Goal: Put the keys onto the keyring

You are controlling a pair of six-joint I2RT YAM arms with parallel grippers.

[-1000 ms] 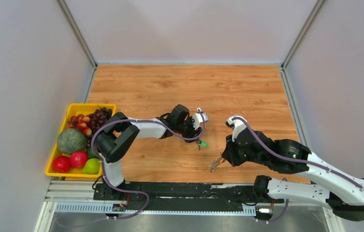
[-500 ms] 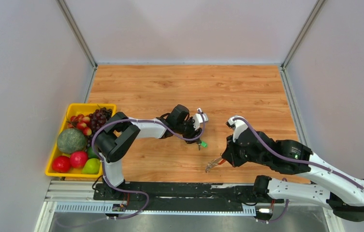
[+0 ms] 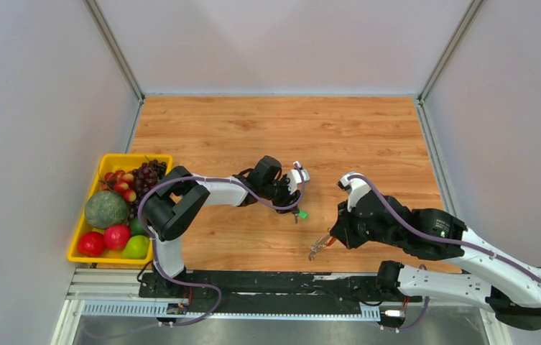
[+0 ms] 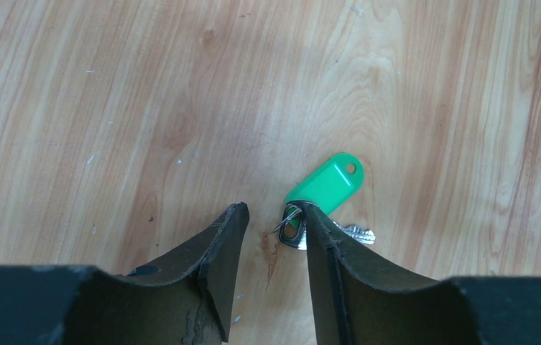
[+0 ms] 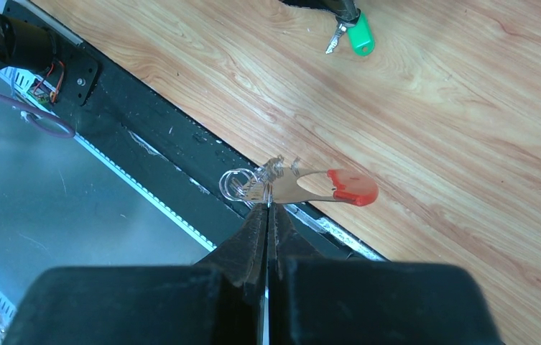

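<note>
1. The keys [image 4: 325, 185]: a green plastic tag, a small wire loop and a short silvery blade, lying flat on the table [image 4: 109, 108]. In the left wrist view the loop end touches the inner face of one fingertip [image 4: 319, 237]; the tag and blade stick out past it.
2. Left jaws: parted, with bare wood between them. They are clamped on nothing that I can see.
3. The keyring [image 5: 289, 187]: a clear split ring, a silvery jagged fan and a red tab, lifted above the near table edge and well apart from the keys.
4. Right jaws: clenched on the metal fan just behind the split ring. The ring and red tab stand free to either side.
5. Handling, my judgement: both items are light, stiff and thin. The metal is slippery and apt to swivel in a pinch. Take the keys by the flat green tag so the loop is left exposed for threading.
6. Pose: the left arm is stretched toward mid-table, with its wrist looking down at a slant. The right arm is folded, its elbow out to the right and its wrist raised, pointing back toward the rail.
</note>
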